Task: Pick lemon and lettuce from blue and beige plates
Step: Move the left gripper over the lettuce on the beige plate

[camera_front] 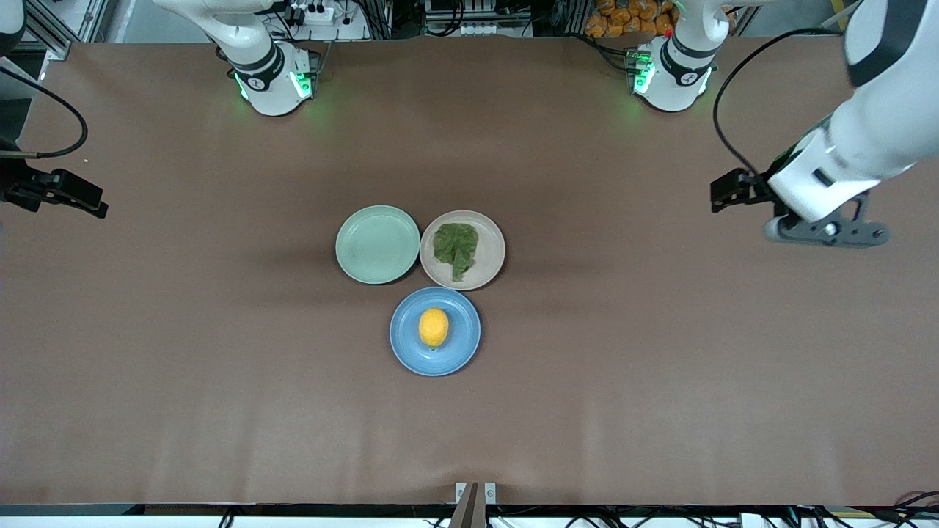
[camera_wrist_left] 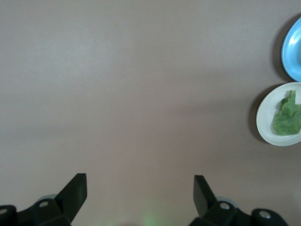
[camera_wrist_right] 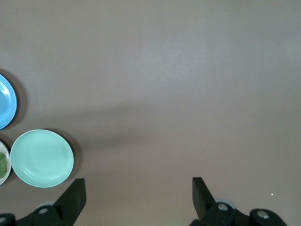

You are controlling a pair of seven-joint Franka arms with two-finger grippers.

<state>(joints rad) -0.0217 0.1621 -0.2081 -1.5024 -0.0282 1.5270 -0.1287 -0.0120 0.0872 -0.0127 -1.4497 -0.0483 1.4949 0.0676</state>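
Nearest the front camera sits the lemon [camera_front: 433, 327], lying in the middle of the blue plate [camera_front: 411, 352]. Just farther off, the lettuce [camera_front: 456, 249] lies flat on the beige plate [camera_front: 488, 268], whose rim seems to touch the blue one, though I cannot be sure from above. Beside the beige plate, toward my right arm's end of the bench [camera_front: 660, 381], is an empty mint-green plate [camera_front: 377, 244].

Both my hands are up over bare bench, well apart from the plates and holding nothing. My left hand [camera_wrist_left: 140, 186] hangs over the left arm's end with its fingers spread wide; my right hand [camera_wrist_right: 138, 187] hangs over the other end, just as wide open.

Nothing is picked yet. For the lemon I would come straight down and close across its narrow middle, so it cannot roll out. For the lettuce I would pinch low at the thick centre near the stem, without scraping the plate.
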